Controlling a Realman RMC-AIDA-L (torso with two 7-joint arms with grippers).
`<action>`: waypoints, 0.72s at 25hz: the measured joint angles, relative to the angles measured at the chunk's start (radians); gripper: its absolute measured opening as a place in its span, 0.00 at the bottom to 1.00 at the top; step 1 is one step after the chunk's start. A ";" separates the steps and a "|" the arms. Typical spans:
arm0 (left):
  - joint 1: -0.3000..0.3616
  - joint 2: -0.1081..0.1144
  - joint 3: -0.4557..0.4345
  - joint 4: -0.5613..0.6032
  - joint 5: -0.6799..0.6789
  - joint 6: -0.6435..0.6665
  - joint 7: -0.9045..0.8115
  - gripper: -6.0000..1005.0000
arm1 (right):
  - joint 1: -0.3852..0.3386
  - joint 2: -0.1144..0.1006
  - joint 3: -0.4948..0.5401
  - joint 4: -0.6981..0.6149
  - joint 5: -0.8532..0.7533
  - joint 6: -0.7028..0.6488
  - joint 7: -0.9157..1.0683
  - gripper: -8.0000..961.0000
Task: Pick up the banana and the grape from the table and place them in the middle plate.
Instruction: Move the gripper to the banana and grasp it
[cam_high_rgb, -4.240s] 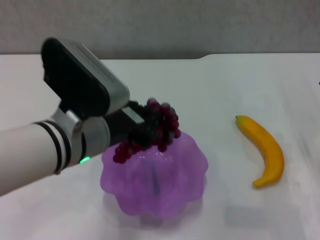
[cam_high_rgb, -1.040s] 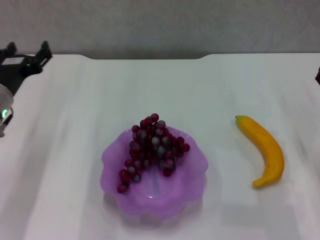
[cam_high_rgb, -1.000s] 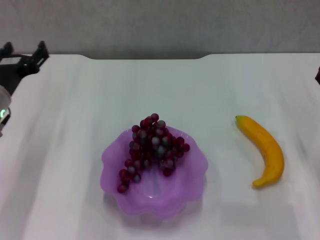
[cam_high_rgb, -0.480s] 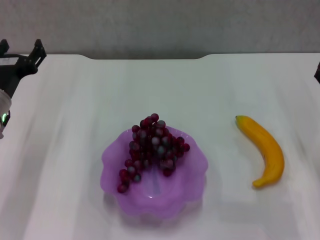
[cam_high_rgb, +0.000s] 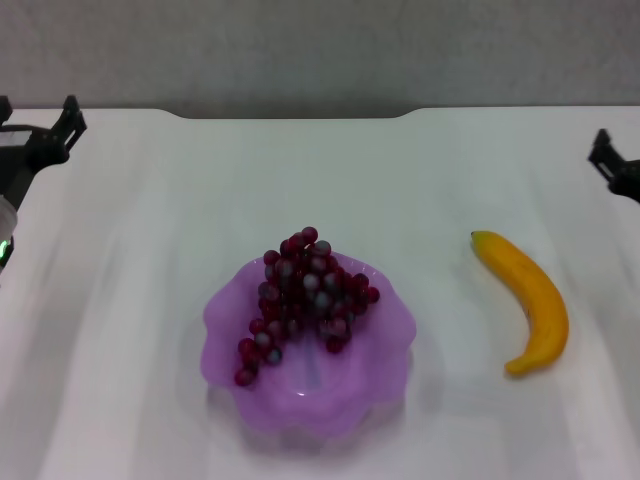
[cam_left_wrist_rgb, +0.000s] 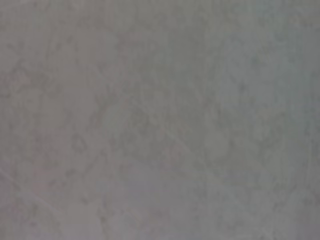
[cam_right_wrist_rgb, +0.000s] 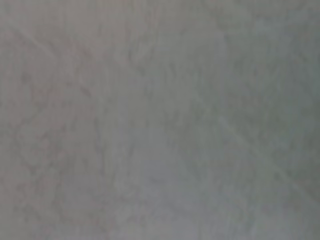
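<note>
Since the earlier frames the left pincer (cam_high_rgb: 35, 125) has let go of the grape (cam_high_rgb: 305, 295) and pulled way back to the upper left edge of the frame, and the right pincer (cam_high_rgb: 612, 165) has now crept in at the right edge, upper part. So the grape bunch sits in the middle plate (cam_high_rgb: 385, 340), piled toward its upper half with a strand trailing down to the lower left rim. That purple plate is at lower centre of the frame on the white worktop (cam_high_rgb: 300, 170).

Left pincer has its two dark fingers spread apart, nothing between them. Right one I honestly can't tell, only a dark bit of it pokes into view.

Banana (cam_high_rgb: 530, 300) is lying on the worktop at right of the frame, well apart from the plate, stem end up toward the pincer, curved tip down. Both wrist views show just a blank grey surface.
</note>
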 joint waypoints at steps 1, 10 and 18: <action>0.001 0.000 -0.002 0.002 0.000 -0.002 0.001 0.86 | 0.001 -0.002 0.013 -0.025 0.000 0.041 -0.008 0.92; 0.004 0.002 0.003 0.005 0.001 -0.010 0.008 0.86 | -0.105 0.002 0.273 -0.406 0.001 0.491 -0.394 0.92; 0.002 0.002 0.003 0.005 0.005 -0.010 0.008 0.86 | -0.106 -0.003 0.420 -0.551 -0.012 0.956 -0.525 0.92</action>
